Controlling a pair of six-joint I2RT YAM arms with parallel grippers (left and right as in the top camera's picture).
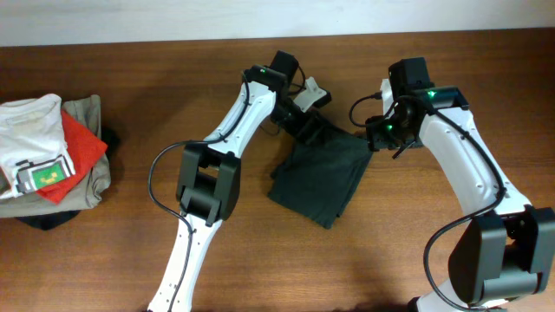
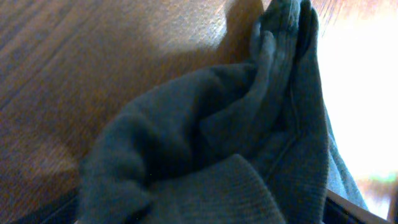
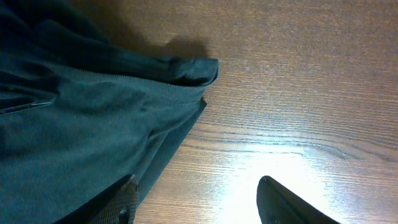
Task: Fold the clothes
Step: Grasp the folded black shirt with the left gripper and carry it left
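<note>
From overhead we are seeing the dark T-shirt [image 1: 321, 178] lying crumpled on the table [image 1: 130, 225], both arms bending inward so that the left gripper [image 1: 305, 120] is sitting at its upper left corner and the right gripper [image 1: 375, 135] at its upper right (a garment pile [image 1: 48, 156] is lying far left). The left wrist view is filling with bunched T-shirt [image 2: 205, 143], hiding the fingers, so we cannot tell their grip. In the right wrist view the right gripper [image 3: 205, 208] is hanging wide apart over bare wood, neither finger [image 3: 127, 199] touching the T-shirt [image 3: 74, 124] edge.
</note>
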